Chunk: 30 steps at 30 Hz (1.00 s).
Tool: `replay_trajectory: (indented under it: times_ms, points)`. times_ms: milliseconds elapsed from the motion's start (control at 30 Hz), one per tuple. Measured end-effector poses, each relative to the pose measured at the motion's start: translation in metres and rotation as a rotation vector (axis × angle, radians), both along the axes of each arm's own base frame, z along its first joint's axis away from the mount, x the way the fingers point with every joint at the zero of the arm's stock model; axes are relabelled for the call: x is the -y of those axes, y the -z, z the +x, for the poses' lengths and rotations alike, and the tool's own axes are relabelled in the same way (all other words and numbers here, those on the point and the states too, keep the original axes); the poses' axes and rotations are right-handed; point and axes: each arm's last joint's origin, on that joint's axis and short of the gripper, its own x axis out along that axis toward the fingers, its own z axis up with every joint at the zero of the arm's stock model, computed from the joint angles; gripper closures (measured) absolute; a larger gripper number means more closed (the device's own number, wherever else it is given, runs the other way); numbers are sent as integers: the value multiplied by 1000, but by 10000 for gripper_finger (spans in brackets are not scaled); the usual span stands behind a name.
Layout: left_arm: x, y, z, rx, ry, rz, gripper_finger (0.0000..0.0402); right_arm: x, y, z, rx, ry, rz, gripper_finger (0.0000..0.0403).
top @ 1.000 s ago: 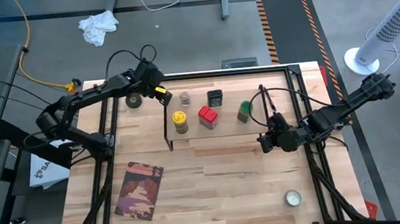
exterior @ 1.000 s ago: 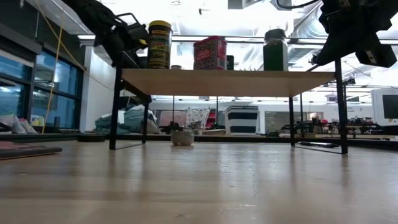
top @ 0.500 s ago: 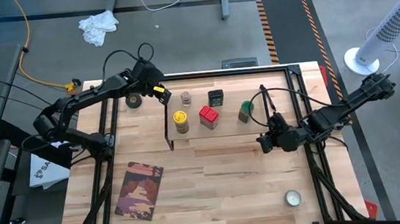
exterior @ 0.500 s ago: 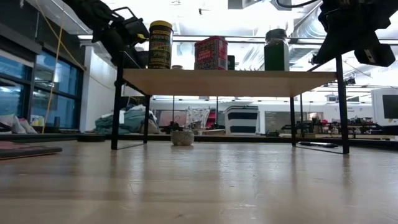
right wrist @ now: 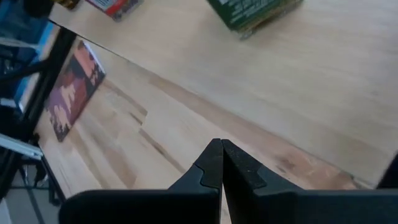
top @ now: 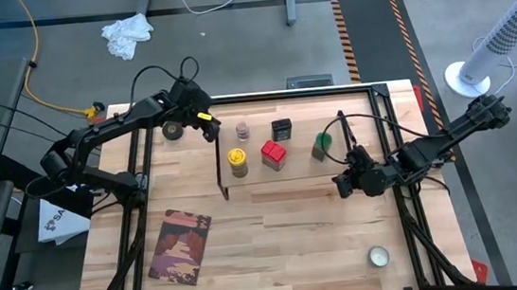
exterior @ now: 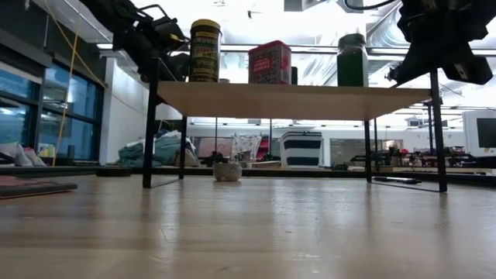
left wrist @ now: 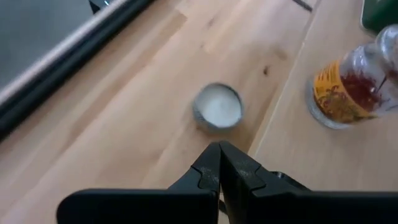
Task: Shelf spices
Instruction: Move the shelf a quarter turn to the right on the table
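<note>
The shelf [top: 289,168] stands on the table with all the spices on its board. These are the yellow-lidded jar [top: 237,157], the red-topped one [top: 274,153], the green-lidded jar [top: 322,144], the black square tin [top: 282,127] and the tiny clear jar [top: 242,129]. My left gripper [top: 207,124] is shut at the shelf's far left corner. In the left wrist view its tips [left wrist: 219,147] sit over the board's edge, near the tiny jar [left wrist: 345,93]. My right gripper [top: 340,186] is shut just off the shelf's near right corner. My left gripper has its shut fingers [left wrist: 208,168] at the left end of the board [left wrist: 292,168], by the far left leg's top [exterior: 153,66]. It comes slanting down from the table's left. The gripper itself hides the place of touch. The shelf stands on all its legs.
A patterned book [top: 181,247] lies near the table's left near part. A flat round pale tin [top: 378,257] sits near the right near corner, and a black tape roll [top: 173,129] sits left of the shelf. A small round pale thing [left wrist: 217,107] lies on the table beside the board.
The shelf has slid a little toward the table's right edge, carrying all the spices upright with it. My left gripper has moved the same way at the shelf's far left corner and has stayed shut. My right gripper has kept still.
</note>
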Motion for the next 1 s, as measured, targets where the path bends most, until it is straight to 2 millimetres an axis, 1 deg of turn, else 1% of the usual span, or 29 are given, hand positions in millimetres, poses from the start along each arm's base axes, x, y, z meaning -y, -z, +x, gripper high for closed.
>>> replay_trajectory:
  times_ms: [200,333,400,467,533,600,667,800,1000]
  points:
    - [13,7,-2,-92,36,-77,401,-4,1,-1,-57,-133,73,403]
    - [19,8,-1,-117,59,-86,401,-8,1,-6,-115,-193,106,403]
    - [21,8,0,-118,69,-86,401,-8,-3,-13,-178,-162,102,403]
    - [21,8,1,-117,74,-85,401,-7,-10,-22,-240,-92,59,403]
    - [22,8,1,-117,79,-83,401,-6,-23,-28,-224,-35,6,403]
    - [22,8,2,-117,80,-83,401,-5,-36,-33,-196,-25,-23,403]
    - [22,8,2,-117,84,-79,401,-4,-43,-36,-214,-29,-31,403]
    - [22,7,2,-110,90,-67,401,-3,-45,-40,-237,-26,-42,403]
    - [23,7,3,-111,84,-73,401,-2,-34,-41,-255,18,-62,403]
